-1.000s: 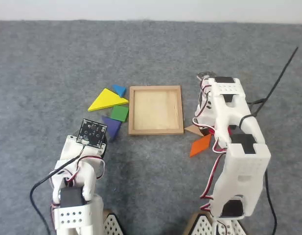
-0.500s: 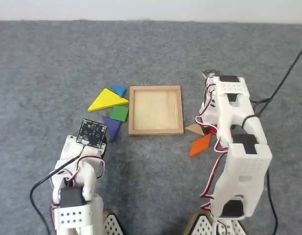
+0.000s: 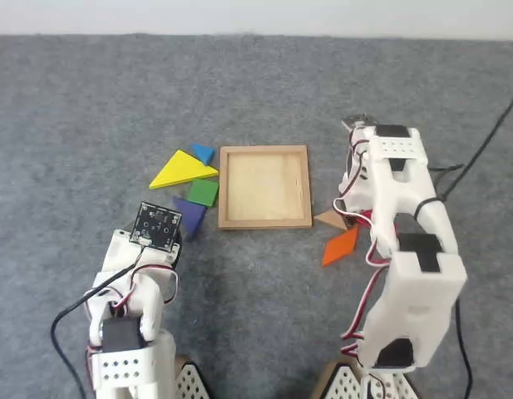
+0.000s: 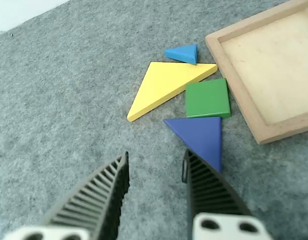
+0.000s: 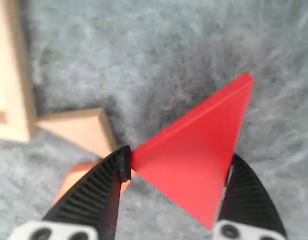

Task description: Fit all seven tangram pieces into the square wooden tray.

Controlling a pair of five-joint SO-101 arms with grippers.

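The right gripper [image 5: 177,162] grips the flat red wooden triangle [image 5: 193,150] between its jaws, centre-right of the wrist frame, just beside a small tan wooden triangle [image 5: 79,127]. The square wooden tray [image 3: 264,222] sits bare at mid-frame in the high view. I'd lift the red piece clear of the tan one, then square its short edges to a tray corner before releasing. The left gripper [image 4: 155,160] hangs with its jaws apart near the dark blue triangle [image 4: 201,137].
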